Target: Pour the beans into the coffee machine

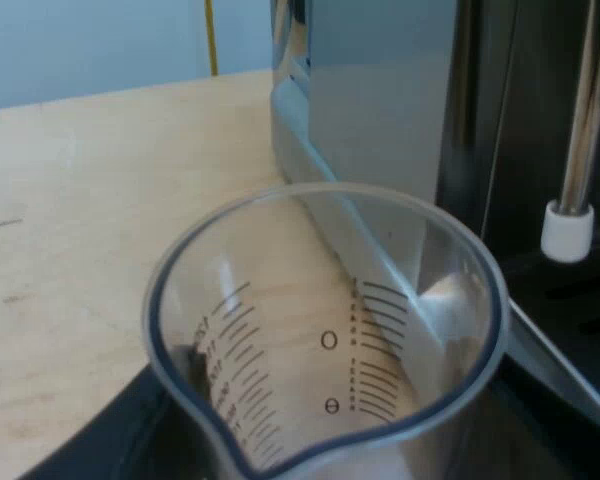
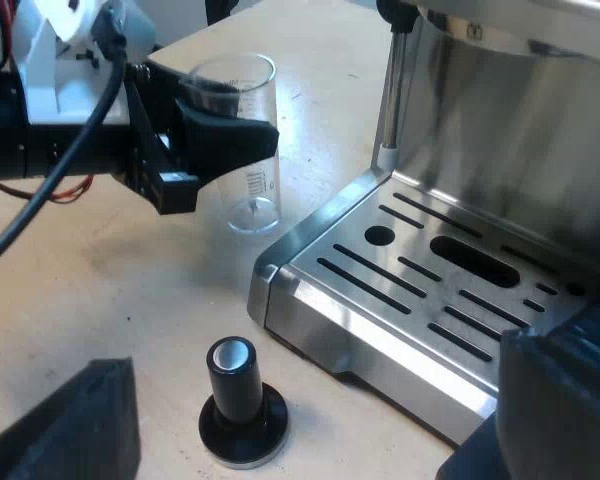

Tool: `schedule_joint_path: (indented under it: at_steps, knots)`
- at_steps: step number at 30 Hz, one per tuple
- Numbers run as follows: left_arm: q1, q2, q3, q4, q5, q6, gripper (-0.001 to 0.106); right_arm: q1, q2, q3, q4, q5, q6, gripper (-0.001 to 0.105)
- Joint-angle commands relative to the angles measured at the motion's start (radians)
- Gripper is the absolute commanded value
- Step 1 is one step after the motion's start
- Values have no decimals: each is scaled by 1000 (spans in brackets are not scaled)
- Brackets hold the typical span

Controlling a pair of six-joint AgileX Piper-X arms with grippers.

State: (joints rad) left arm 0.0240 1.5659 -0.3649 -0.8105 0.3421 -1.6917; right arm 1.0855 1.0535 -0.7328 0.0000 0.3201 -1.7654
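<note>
Gripping the glass (image 2: 250, 190) from both sides, the left gripper (image 2: 225, 115) holds it upright just beside the corner of the machine (image 2: 520, 130), near the wand (image 2: 388, 100) with its white tip. Whether the glass's base touches the table (image 2: 100, 290) I cannot tell. From the left wrist, the glass's rim sits between the black fingers (image 1: 90, 445), spout toward the camera, scale lines printed on its clear wall, the machine's steel side close behind. The right gripper (image 2: 315, 400) hangs over the tray's (image 2: 410, 300) front edge, fingers spread wide with nothing between them. A tamper (image 2: 242, 395) with a black knob stands on the table near the tray, apart from it.
</note>
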Motion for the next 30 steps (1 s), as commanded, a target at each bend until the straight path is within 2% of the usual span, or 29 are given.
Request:
schedule_joint_path:
  at_steps: [1, 6, 8, 10, 16, 19, 24, 30]
  knots:
    - [-6, 16, -7, -14, -18, -2, 0, 1, -1, -9, 0, 1, -2, 78]
    - [-6, 29, -7, -14, -18, -2, 0, 1, -1, -9, 0, 1, -2, 78]
    - [-6, 29, -7, -14, -18, 20, 2, 1, -1, -9, 0, 3, -2, 78]
    - [-6, 29, -7, -10, -18, 44, 11, 1, -1, -9, 0, 7, -2, 78]
    - [-6, 29, -7, -4, -16, 44, 44, 1, -1, -9, 0, 7, -2, 78]
    - [-6, 29, -7, -4, -13, 44, 56, 1, -1, -9, 0, 10, -2, 78]
    - [-6, 29, -7, 5, -7, 42, 63, 1, -1, -9, 0, 10, 21, 78]
    - [-6, 29, -7, 24, -7, 42, 64, 1, -1, -9, 0, 14, 21, 78]
